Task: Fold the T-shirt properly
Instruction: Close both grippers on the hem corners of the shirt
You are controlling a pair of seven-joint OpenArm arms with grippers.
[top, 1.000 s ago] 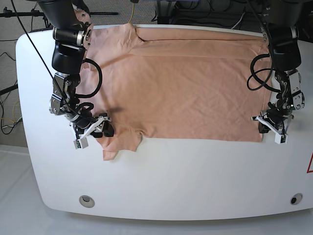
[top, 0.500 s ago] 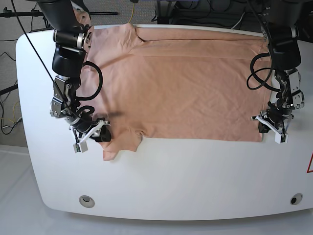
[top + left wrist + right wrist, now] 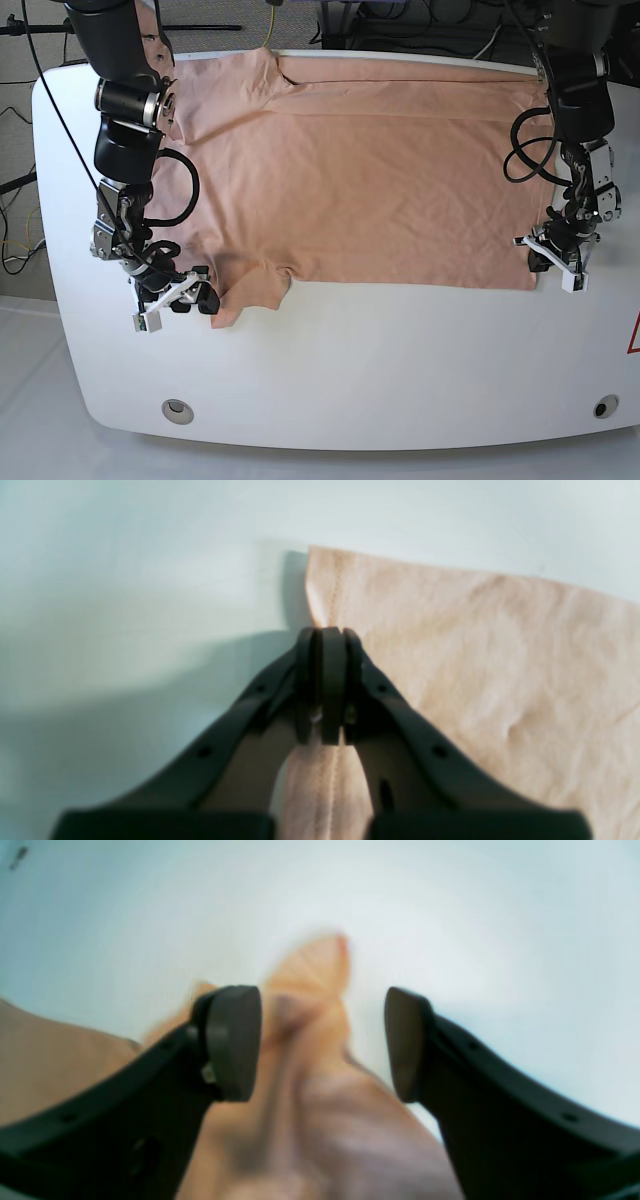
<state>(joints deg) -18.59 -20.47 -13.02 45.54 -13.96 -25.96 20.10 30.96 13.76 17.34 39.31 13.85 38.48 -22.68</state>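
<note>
The peach T-shirt [image 3: 370, 170] lies spread flat and wrinkled on the white table [image 3: 350, 370], collar toward the left. My left gripper [image 3: 558, 268] sits at the shirt's front right corner. In the left wrist view it [image 3: 330, 632] is shut on the stitched hem of the T-shirt [image 3: 475, 655]. My right gripper [image 3: 175, 300] stands at the front left sleeve. In the right wrist view it [image 3: 322, 1040] is open, and the blurred sleeve tip of the T-shirt [image 3: 310, 980] lies between its fingers [image 3: 232, 1040].
Bare white tabletop runs along the front edge, with a round fitting [image 3: 177, 408] at front left and another [image 3: 600, 406] at front right. A red mark [image 3: 634, 335] shows at the right edge. Cables lie behind the table.
My right gripper has moved toward the table's front left, onto the sleeve tip, and its jaws have spread wider. The left gripper has stayed put on the hem.
</note>
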